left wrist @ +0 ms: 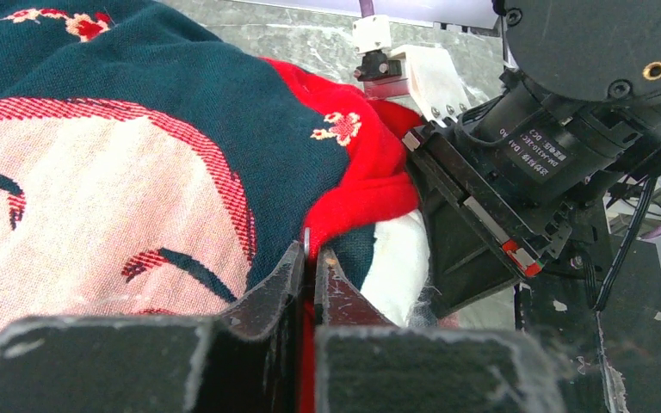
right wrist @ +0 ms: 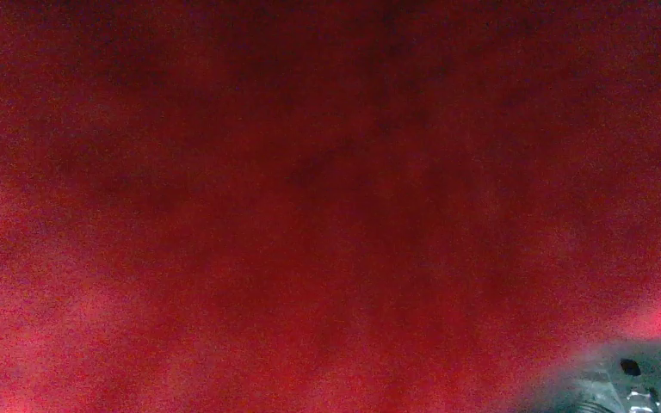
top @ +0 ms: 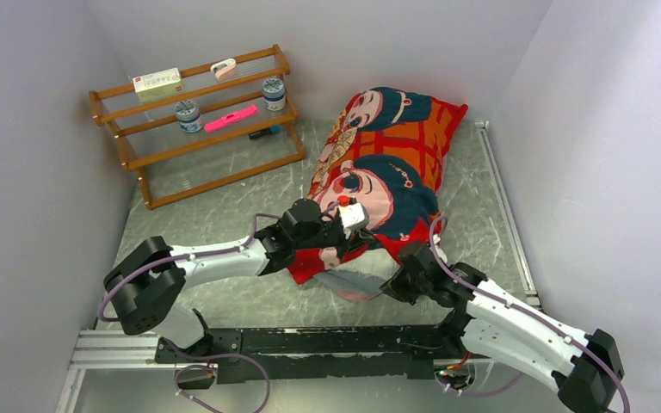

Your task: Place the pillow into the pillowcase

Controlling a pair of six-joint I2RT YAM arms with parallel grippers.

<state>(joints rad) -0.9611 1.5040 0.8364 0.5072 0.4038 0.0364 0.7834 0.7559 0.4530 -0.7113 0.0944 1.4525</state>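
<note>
One corner of the pillow (left wrist: 400, 258) shows at the mouth of the pillowcase (top: 396, 146), near the tabletop (top: 250, 299) front edge. The left fingers (left wrist: 277, 288) pinch the red hem. The right fingers are buried inside; cannot tell their state. Advice: keep the hem taut and push deeper.

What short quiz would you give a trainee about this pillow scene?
1. True or false: the left gripper is shut on the edge of the pillowcase.
2. Where does the white pillow show? A) at the near opening B) at the far end C) nowhere
3. Fill in: the right wrist view is almost all ___ cloth.
Key: 1 true; 2 A; 3 red.
</note>
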